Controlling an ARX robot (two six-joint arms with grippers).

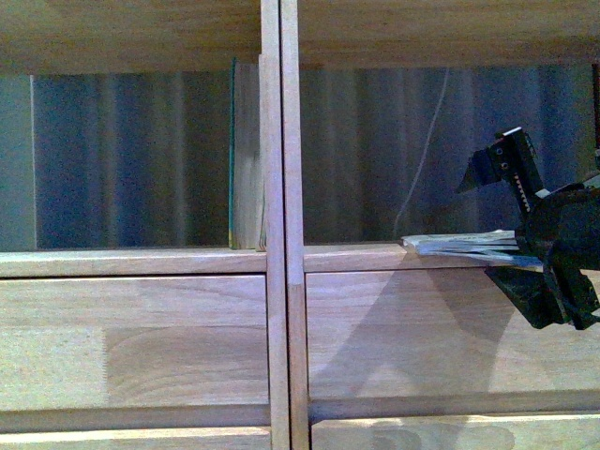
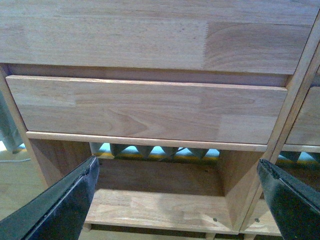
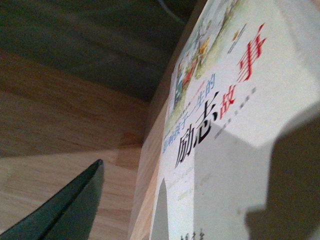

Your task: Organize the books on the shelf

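Observation:
The light-wood shelf (image 1: 281, 187) fills the front view. A thin book with a dark green edge (image 1: 232, 159) stands upright against the centre divider in the left compartment. A pale paperback (image 1: 464, 246) lies flat on the right compartment's board, overhanging its front edge. My right gripper (image 1: 536, 234) is open, one finger above the book and one below it. In the right wrist view the pale cover with black and red Chinese characters (image 3: 225, 120) lies between the spread jaws of that gripper (image 3: 180, 200). My left gripper (image 2: 177, 200) is open and empty, facing a lower compartment.
Plain wooden drawer fronts (image 1: 131, 342) run below the compartments; some cross the upper part of the left wrist view (image 2: 150, 110). A thin cable (image 1: 422, 159) hangs behind the right compartment. A striped dark backdrop shows behind the shelf.

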